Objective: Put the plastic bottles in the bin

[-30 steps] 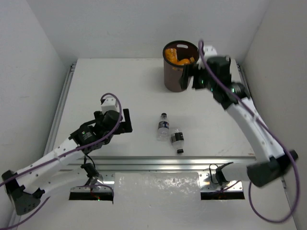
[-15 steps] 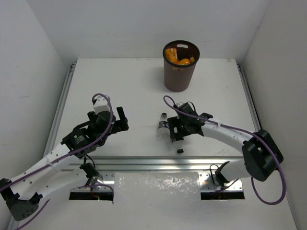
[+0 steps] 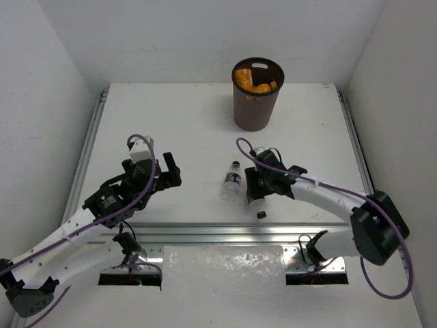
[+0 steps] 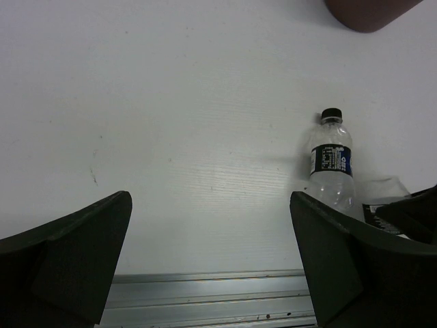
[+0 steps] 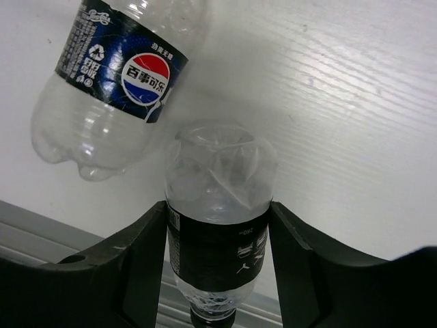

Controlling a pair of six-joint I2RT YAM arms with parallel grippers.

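While the right gripper (image 5: 217, 208) clamps one dark-labelled bottle (image 5: 218, 171) between its fingers at the near centre of the table (image 3: 171, 116), a second bottle (image 5: 116, 75) lies just left of it. The left gripper (image 4: 210, 205) is spread wide, holding nothing.

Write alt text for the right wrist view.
The right gripper has a finger against each side of a clear bottle with a black label, which lies on the white table with its cap toward the camera. A second clear bottle with a blue Pepsi label lies at upper left.
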